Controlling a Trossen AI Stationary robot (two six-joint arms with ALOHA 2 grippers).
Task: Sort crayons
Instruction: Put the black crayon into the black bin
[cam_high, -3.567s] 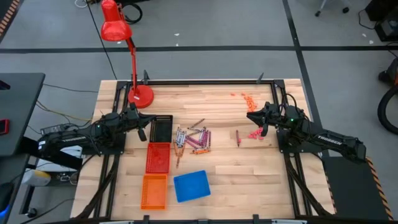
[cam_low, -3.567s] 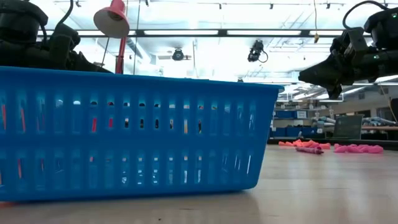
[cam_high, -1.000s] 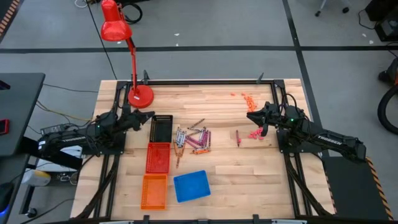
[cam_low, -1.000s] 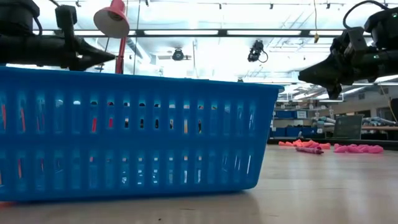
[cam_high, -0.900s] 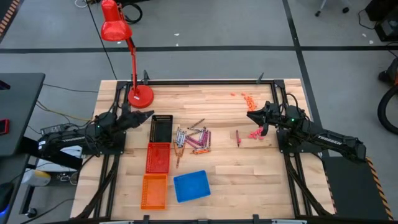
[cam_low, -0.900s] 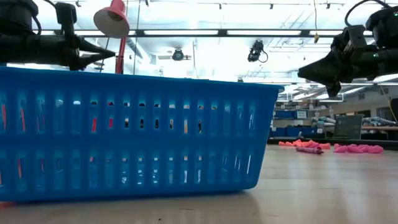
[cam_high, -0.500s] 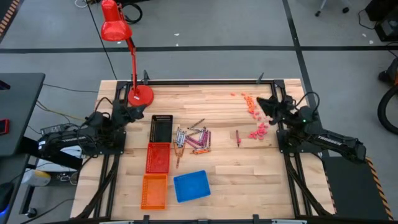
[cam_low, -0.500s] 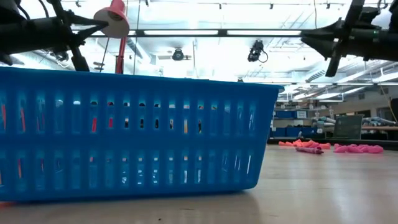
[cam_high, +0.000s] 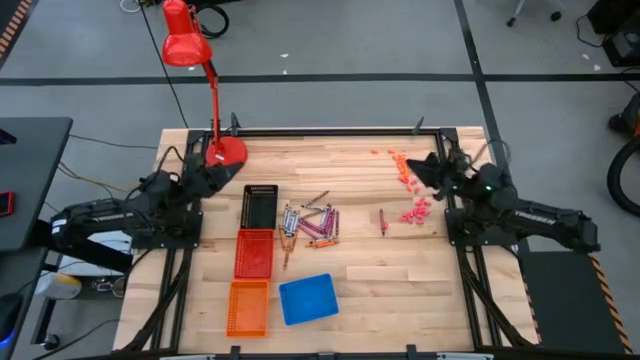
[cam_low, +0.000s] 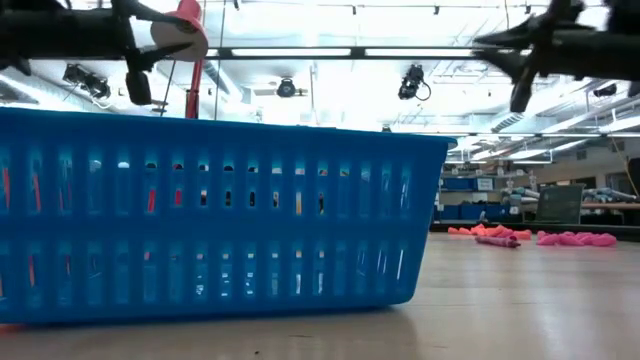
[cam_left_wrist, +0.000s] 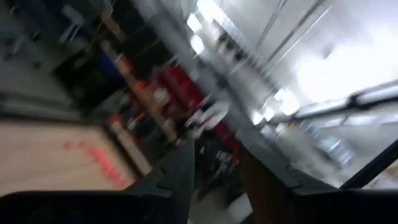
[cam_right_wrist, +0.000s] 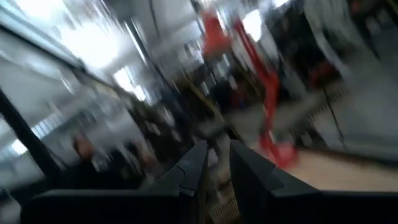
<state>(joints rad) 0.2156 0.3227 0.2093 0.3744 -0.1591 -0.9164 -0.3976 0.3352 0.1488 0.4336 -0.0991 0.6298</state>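
The crayons (cam_high: 310, 222) lie flat in a loose heap on the wooden table (cam_high: 350, 270), right of the black basket (cam_high: 260, 205). A single crayon (cam_high: 382, 222) lies apart, further right. My left gripper (cam_high: 222, 172) hovers high near the table's left side, beside the lamp base, and stands open (cam_left_wrist: 214, 168) with nothing in it. My right gripper (cam_high: 418, 168) hovers high near the right side, above the small orange bits (cam_high: 398, 160). A narrow gap (cam_right_wrist: 217, 165) shows between its fingers, with nothing in it. Both grippers point slightly upward (cam_low: 165, 40) (cam_low: 490, 45).
A red basket (cam_high: 254, 252), an orange basket (cam_high: 248, 306) and a blue basket (cam_high: 308, 298) sit near the front. The blue one fills the low view's left (cam_low: 200, 220). A red lamp (cam_high: 227, 152) stands at the far left. Pink bits (cam_high: 415, 212) lie at the right.
Both grippers have risen and tipped their fingers upward. The left one drew back toward the lamp base and has opened. The right one moved toward the far edge and rolled about its own axis. The crayons have not moved.
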